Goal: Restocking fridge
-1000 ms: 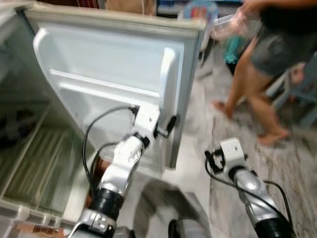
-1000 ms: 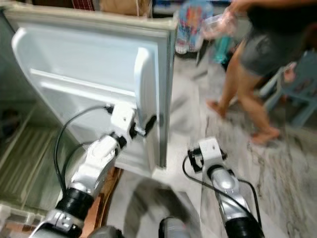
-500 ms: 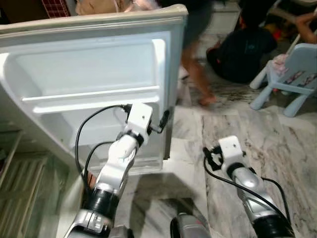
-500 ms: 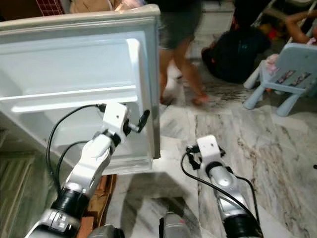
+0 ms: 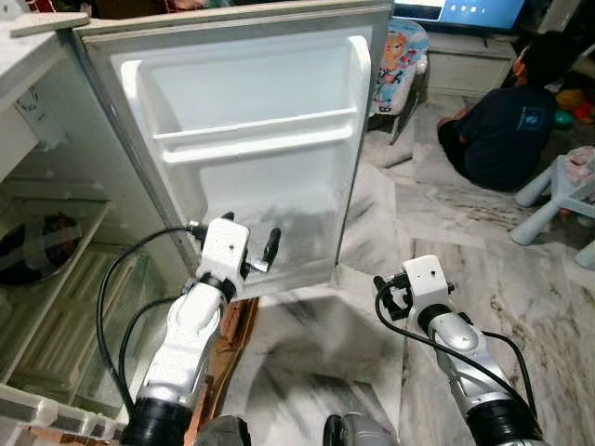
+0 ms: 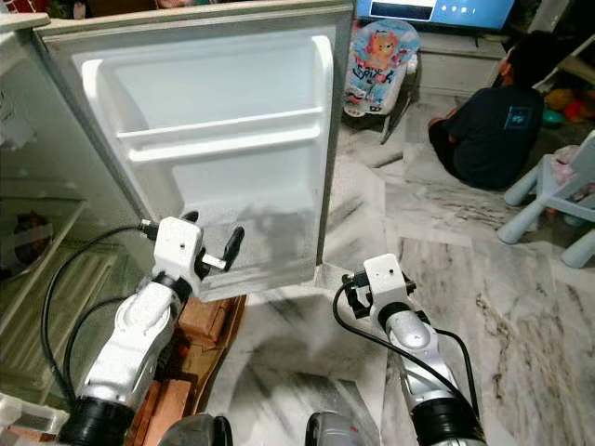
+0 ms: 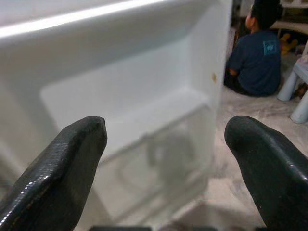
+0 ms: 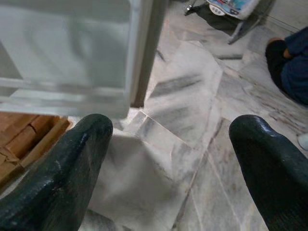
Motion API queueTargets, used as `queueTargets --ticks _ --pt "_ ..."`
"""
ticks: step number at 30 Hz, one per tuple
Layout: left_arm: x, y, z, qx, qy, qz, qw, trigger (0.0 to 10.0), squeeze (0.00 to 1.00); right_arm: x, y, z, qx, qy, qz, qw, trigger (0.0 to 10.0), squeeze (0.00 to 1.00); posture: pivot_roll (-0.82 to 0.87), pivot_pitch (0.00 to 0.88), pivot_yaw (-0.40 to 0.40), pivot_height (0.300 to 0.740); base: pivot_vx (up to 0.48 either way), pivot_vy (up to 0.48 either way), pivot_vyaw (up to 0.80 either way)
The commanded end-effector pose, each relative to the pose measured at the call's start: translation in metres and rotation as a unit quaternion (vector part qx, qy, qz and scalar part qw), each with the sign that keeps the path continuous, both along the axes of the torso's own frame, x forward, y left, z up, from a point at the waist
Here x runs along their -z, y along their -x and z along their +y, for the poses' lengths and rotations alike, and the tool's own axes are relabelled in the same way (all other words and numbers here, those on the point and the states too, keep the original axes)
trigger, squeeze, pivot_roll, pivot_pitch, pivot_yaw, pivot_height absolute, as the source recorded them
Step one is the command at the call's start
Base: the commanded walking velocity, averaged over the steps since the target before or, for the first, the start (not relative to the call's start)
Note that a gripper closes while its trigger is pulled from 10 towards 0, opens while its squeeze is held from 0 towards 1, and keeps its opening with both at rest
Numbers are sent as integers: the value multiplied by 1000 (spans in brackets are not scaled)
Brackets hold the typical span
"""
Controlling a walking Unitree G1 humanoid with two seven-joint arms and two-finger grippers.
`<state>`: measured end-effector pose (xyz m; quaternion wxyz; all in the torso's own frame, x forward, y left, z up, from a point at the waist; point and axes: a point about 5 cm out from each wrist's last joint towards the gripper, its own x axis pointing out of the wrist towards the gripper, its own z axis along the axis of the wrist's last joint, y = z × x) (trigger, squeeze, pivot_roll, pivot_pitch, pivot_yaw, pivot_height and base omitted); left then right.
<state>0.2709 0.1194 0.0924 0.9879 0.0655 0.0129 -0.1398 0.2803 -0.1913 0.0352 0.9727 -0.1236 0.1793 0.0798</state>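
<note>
Swung back toward the open fridge door (image 5: 260,149) since a moment ago, bringing its smooth white moulded shelves square ahead. Left pincer (image 5: 249,249) spread, empty, near the door's lower bin; right pincer (image 8: 168,159) spread, empty, over veined marble floor (image 5: 521,260). Person sitting (image 5: 507,121) well apart on the right.

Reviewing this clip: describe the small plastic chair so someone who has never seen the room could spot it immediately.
Start at the open fridge door on the left and look across the marble floor to the far right edge. There, just beyond the seated person in the dark shirt, stands the pale blue child's chair. Its splayed light blue legs and low seat set it apart from the colourful baby bouncer nearer the door.
</note>
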Motion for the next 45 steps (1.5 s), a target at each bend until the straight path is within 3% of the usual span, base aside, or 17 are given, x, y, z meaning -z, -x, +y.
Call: queueTargets --ticks 1,10,15,27,40,45 --pt "-5 9 19 -44 -19 -5 999 10000 0 -11 -7 -5 13 -9 -30 999 10000 0 60 137 -1 740 0 0 0" --pt "4 47 64 -155 -34 13 987 10000 0 -32 -16 15 -10 -48 -85 995 10000 0 51 150 -12 740 0 0 0" --pt "7 56 66 -166 -31 27 985 10000 0 -28 -12 24 -9 -64 -80 995 10000 0 61 147 -27 740 0 -104 -100" --pt "15 50 64 -175 -10 35 984 10000 0 -31 -11 30 4 -106 -99 989 10000 0 31 95 -9 740 0 -327 -364" --pt "8 38 63 -169 -11 16 985 10000 0 -41 -20 35 -4 -108 -122 987 10000 0 26 85 -11 740 0 -387 0" --pt "9 38 62 -166 -9 14 986 10000 0 -42 -20 36 -2 -109 -123 986 10000 0 25 86 -4 740 0 -442 -770"
